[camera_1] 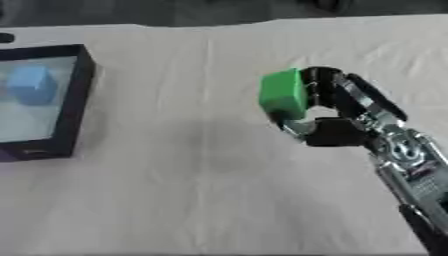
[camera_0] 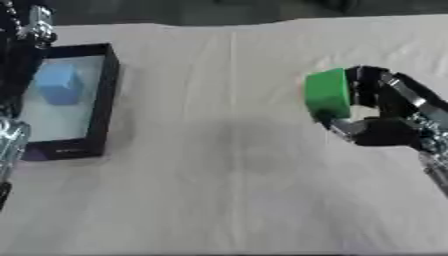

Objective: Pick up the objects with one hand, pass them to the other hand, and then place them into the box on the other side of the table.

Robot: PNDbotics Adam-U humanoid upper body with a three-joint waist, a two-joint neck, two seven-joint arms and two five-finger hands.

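Pinching green block (camera_1: 283, 94), right hand (camera_1: 337, 117); blue block (camera_0: 59, 84) inside black box (camera_0: 107, 90).

A table (camera_1: 201, 190) covered by a pale beige cloth (camera_0: 219, 200) fills nearly the whole view, and faint creases are seen running from 12 toward 6 o'clock. Beyond its far edge, at 12 o'clock, a dark strip of floor (camera_0: 175, 12) is seen.
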